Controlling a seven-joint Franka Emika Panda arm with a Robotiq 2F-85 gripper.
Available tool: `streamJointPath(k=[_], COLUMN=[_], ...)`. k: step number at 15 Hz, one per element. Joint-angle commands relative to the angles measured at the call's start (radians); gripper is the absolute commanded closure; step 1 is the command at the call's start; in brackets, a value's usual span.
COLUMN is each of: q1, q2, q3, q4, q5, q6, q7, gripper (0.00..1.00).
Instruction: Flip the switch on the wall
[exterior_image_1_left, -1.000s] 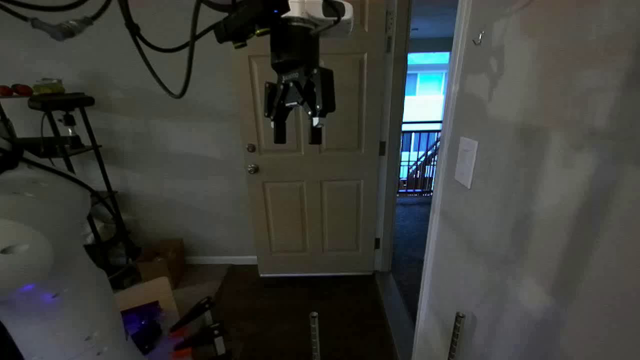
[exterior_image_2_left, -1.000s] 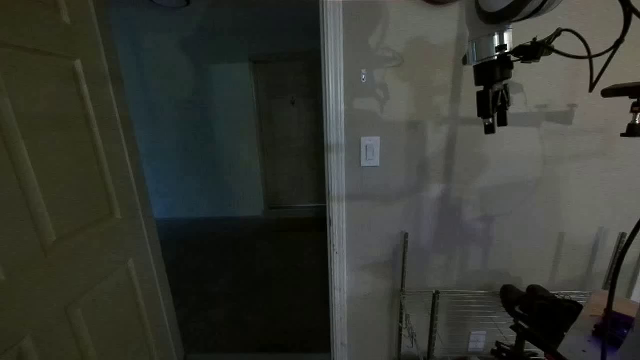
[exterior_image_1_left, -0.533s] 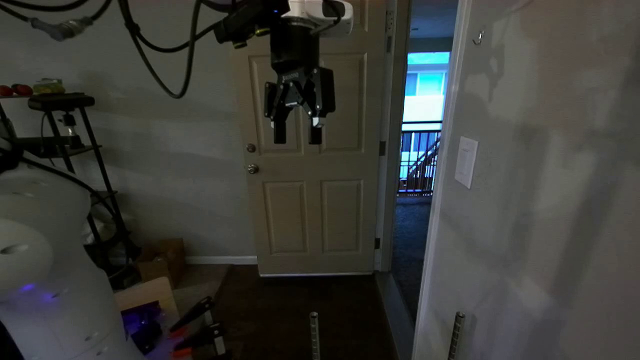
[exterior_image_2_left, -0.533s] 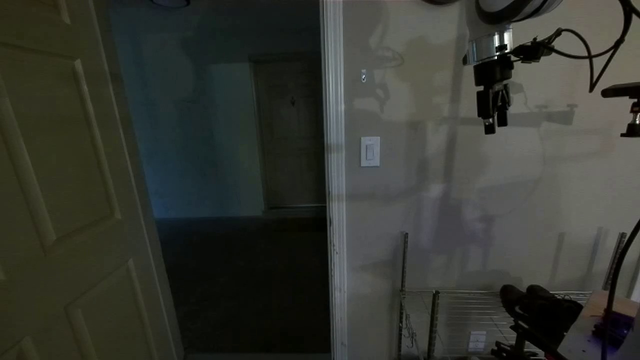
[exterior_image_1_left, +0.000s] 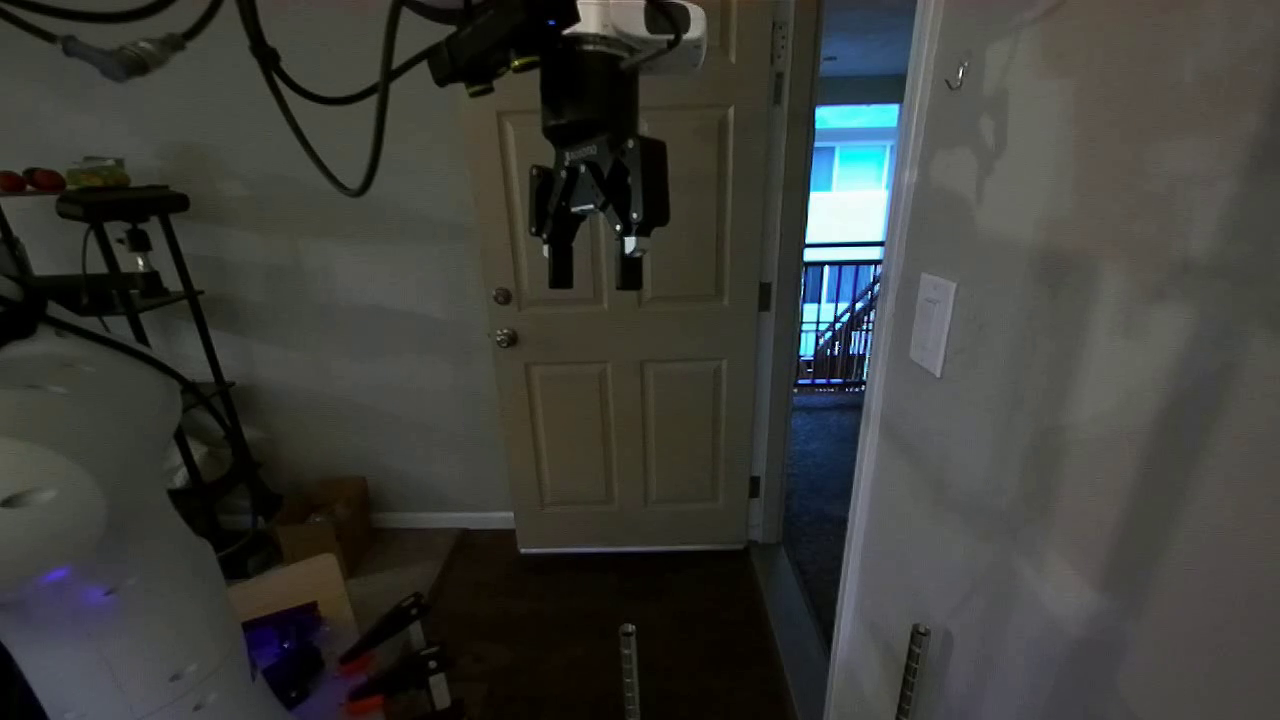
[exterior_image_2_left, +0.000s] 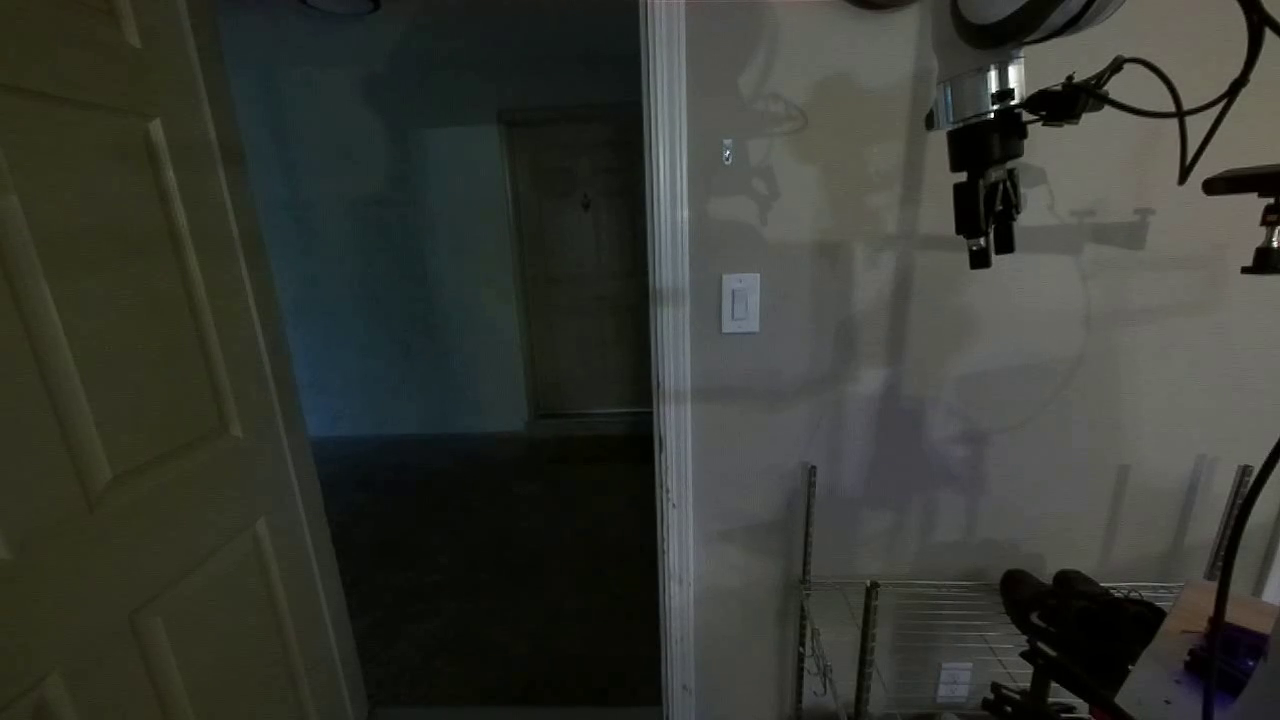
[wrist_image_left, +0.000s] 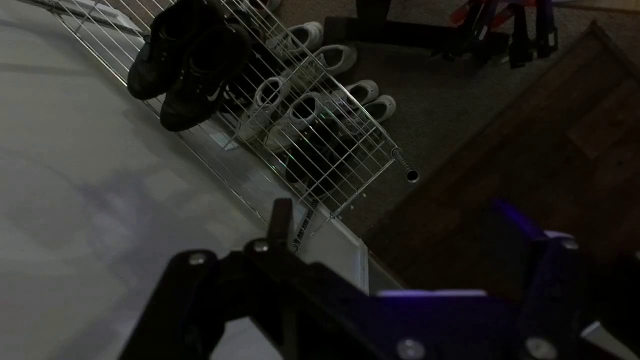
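The switch is a small white upright plate with a rocker on the wall beside the door frame; it shows in both exterior views. The wall is off-white with mottled shadows. It also fills the left of the wrist view. My gripper points down, open, with nothing between its fingers. It hangs in the air apart from the wall. In an exterior view the gripper is right of the switch and higher in the picture. In the wrist view the fingers are spread; I cannot make out the switch there.
A cream panelled door stands by an open doorway. A metal hook is on the wall above the switch. A wire rack with shoes stands low against the wall. Loose cables hang from the arm.
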Motion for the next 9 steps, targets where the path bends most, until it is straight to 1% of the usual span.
streamJointPath(k=[1,4,5,8,9], q1=[0.008,0.014,0.020,0.033,0.039], q2=[0.014,0.045,0.069,0.137,0.172], q3=[-0.018,-0.027,-0.029,-0.026,-0.022], q4=[0.005,0.006,0.009,0.012,0.015], q5=[0.004,0.015,0.027,0.073,0.089], q6=[0.004,0.049,0.078,0.199,0.259], q7=[-0.004,-0.002,-0.003,0.011,0.014], gripper=[0.33,0.55,0.61,0.80,0.87])
